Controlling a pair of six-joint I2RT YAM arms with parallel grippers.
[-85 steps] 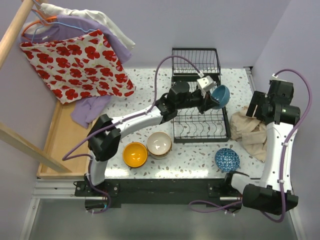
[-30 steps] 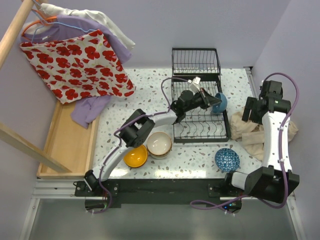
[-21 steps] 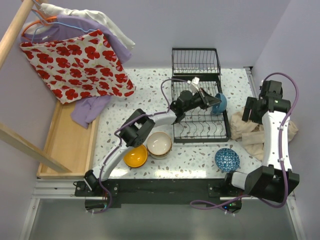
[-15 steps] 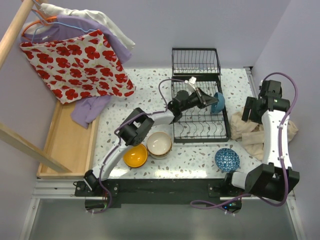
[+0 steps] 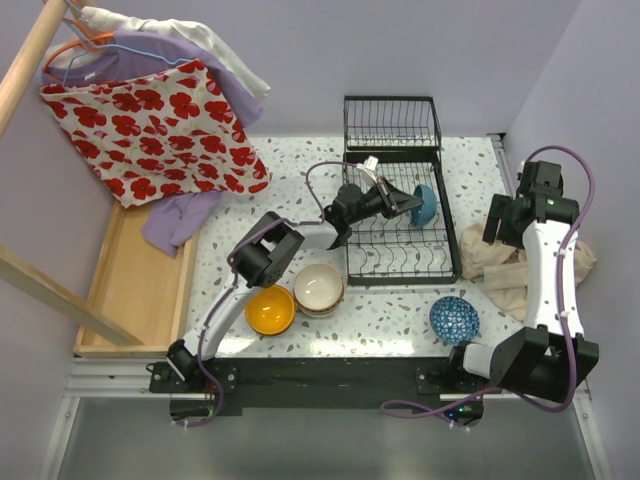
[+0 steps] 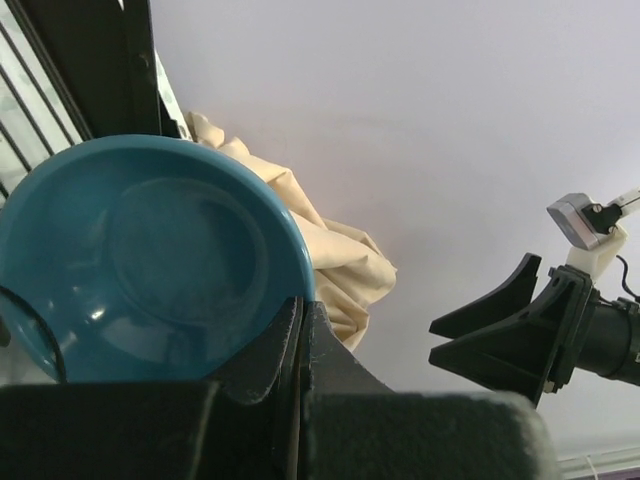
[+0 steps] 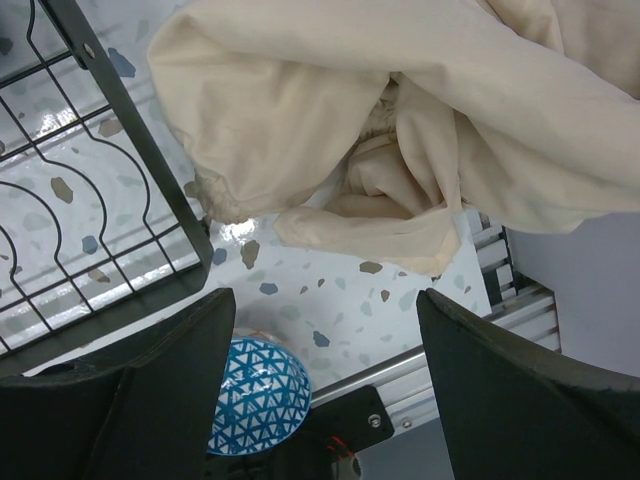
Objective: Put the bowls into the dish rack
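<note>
The left arm reaches across the rack (image 5: 452,272) from its left side. The left hand (image 6: 303,308) is clamped tight on the rim of the blue bowl (image 6: 150,255). That bowl is tipped on edge over the right side of the rack, about midway along it; I cannot tell whether it touches the tines. The far, taller basket part of the rack holds nothing I can see.

Just right of the rack lies a crumpled cream cloth (image 5: 497,265), close against the wire edge. The right hand (image 7: 325,298) hangs above it with its fingers spread wide, holding nothing.

Other bowls sit on the speckled table (image 5: 300,170):
- The patterned bowl (image 5: 455,319) is near the rack's near-right corner.
- The cream bowl (image 5: 319,287) is stacked on another, near-left of the rack.
- The orange bowl (image 5: 270,309) touches that stack on its left.

The left arm's elbow hangs just beyond these last two. Far left, a wooden tray (image 5: 135,285) lies along the table's edge, and clothes (image 5: 160,125) hang over it.
</note>
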